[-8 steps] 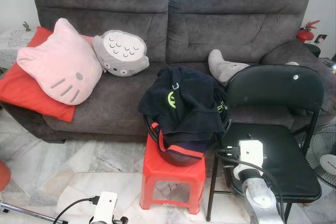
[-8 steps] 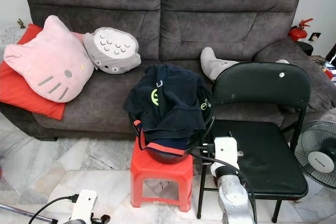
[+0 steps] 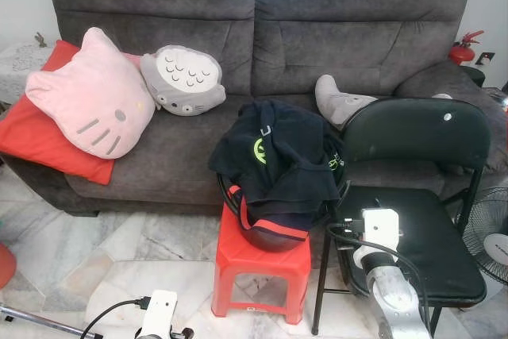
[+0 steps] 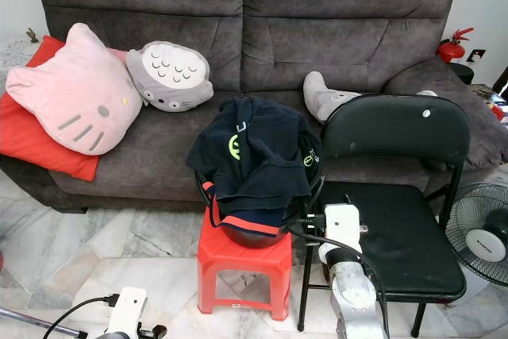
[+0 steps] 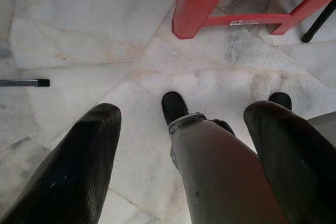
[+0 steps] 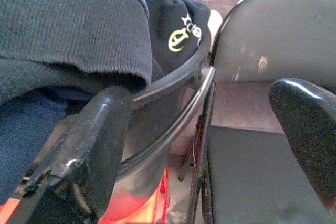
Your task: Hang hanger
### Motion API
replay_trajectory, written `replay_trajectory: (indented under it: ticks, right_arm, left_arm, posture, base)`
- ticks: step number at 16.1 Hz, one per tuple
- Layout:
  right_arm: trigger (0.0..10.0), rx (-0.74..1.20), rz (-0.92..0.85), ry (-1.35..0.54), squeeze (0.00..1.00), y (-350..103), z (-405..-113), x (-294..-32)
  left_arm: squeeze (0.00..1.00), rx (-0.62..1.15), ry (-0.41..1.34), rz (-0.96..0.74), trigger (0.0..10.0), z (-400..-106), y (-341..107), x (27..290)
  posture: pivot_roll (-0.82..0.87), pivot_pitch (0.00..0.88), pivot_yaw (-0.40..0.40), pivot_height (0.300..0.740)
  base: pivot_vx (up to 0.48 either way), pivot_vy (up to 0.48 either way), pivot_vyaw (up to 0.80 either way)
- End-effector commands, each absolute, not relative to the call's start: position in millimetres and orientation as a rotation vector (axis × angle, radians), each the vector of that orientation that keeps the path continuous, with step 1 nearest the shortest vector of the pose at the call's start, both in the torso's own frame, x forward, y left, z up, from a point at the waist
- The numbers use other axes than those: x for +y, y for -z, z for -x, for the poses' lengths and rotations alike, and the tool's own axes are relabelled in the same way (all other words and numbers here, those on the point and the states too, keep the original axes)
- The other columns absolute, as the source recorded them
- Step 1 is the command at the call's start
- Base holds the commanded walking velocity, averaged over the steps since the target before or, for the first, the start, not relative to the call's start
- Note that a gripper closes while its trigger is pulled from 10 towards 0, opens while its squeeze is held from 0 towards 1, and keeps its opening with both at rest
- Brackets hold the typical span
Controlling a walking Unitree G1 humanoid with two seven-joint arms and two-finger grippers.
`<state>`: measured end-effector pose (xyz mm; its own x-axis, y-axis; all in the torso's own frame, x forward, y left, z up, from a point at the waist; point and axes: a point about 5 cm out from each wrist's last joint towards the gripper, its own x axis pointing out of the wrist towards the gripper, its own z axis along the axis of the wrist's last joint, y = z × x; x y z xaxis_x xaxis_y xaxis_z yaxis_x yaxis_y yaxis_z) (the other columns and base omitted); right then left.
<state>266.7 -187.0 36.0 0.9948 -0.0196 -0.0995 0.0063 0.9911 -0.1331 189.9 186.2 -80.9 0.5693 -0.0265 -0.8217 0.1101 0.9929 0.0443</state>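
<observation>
On the far left of the sofa (image 3: 333, 29) a red cushion (image 3: 32, 144) lies under a pink pillow (image 3: 87, 93), and a grey pillow (image 3: 184, 78) leans just beside that.

Low at the left, the left gripper (image 5: 184, 111) hangs over the marble floor (image 5: 79, 30), its two fingers (image 5: 79, 166) spread wide and holding nothing. A leg of the red stool (image 5: 199, 3) stands near it.

In front of the sofa's middle, the stool bears a dark basin (image 3: 274, 236) heaped with dark clothes (image 3: 278, 160), which spill over its rim. A hanger cannot be made out among the clothes, so I cannot tell where in the heap it lies.

Just to the right of the basin is the right gripper (image 6: 205, 95), raised to the height of the rim. Its fingers are spread apart and grasp nothing. One finger (image 6: 100, 129) sits right at the basin's wall, under the hanging hem of the clothes; whether it touches I cannot tell. The other finger is over the seat of the black chair (image 3: 421, 236), which stands just beside the stool.

At the right edge a fan (image 3: 488, 236) stands on the floor near the chair.
</observation>
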Motion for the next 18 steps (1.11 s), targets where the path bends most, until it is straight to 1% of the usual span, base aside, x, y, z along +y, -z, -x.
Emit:
replay_trajectory:
  ticks: [1, 9, 12, 16, 18]
  right_arm:
    - [10.0, 0.090, 0.134, 0.006, 0.00, -39, -269, -187]
    - [10.0, 0.060, 0.214, -0.020, 0.00, -49, -278, -197]
    - [10.0, 0.109, 0.255, -0.059, 0.00, -43, -280, -196]
    - [10.0, 0.104, 0.325, -0.115, 0.00, -43, -280, -190]
    - [10.0, 0.072, 0.362, -0.120, 0.00, -47, -282, -190]
  left_arm:
    - [0.00, 0.965, 0.088, -0.113, 10.0, -190, 81, 187]
    - [0.00, 0.966, 0.091, -0.115, 10.0, -190, 81, 188]
    - [0.00, 0.967, 0.093, -0.116, 10.0, -189, 81, 187]
    - [0.00, 0.968, 0.094, -0.116, 10.0, -189, 81, 187]
    - [0.00, 0.967, 0.093, -0.115, 10.0, -189, 81, 187]
  posture:
    - [0.01, 0.000, -0.021, 0.740]
    - [0.00, 0.000, -0.020, 0.740]
    - [0.00, 0.000, -0.020, 0.740]
    - [0.00, 0.000, -0.020, 0.740]
    - [0.00, 0.000, -0.021, 0.740]
  base:
    - [0.000, 0.000, 0.00]
    - [0.000, 0.000, 0.00]
    - [0.000, 0.000, 0.00]
    - [0.000, 0.000, 0.00]
    - [0.000, 0.000, 0.00]
